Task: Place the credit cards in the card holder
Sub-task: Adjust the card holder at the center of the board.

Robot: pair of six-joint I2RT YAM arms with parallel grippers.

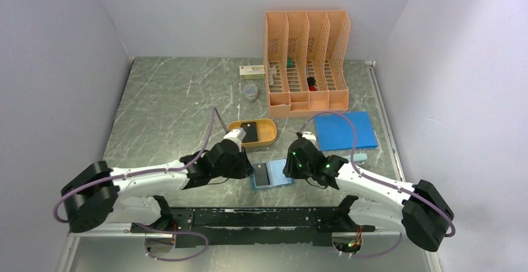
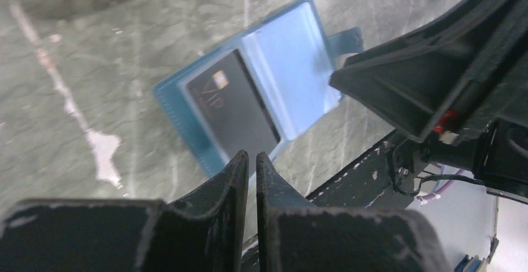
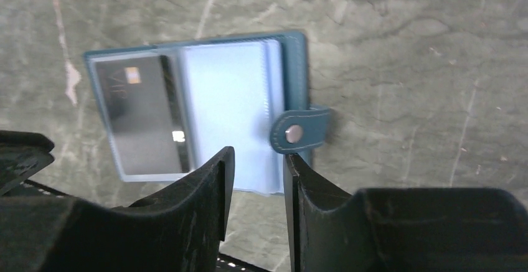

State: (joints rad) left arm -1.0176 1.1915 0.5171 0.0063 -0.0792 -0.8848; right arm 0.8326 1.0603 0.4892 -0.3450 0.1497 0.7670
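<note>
The teal card holder [image 1: 278, 177] lies open on the marble table between my two grippers. A dark credit card [image 2: 233, 107] marked VIP sits in its left clear pocket; the same credit card [image 3: 140, 116] also appears in the right wrist view. Another dark card [image 1: 251, 131] lies in the orange oval tray [image 1: 269, 136]. My left gripper [image 2: 249, 157] hovers at the holder's near-left edge, its fingers a thin slit apart with nothing between them. My right gripper [image 3: 258, 157] hangs open and empty over the near edge of the right page, beside the snap tab [image 3: 299, 132].
An orange file organiser [image 1: 307, 60] stands at the back. A bright-blue sheet [image 1: 345, 130] lies to the right of the tray. A small clear cup [image 1: 250, 91] and a white box [image 1: 252, 70] sit at the back middle. The black mounting rail [image 1: 261, 216] runs along the near edge.
</note>
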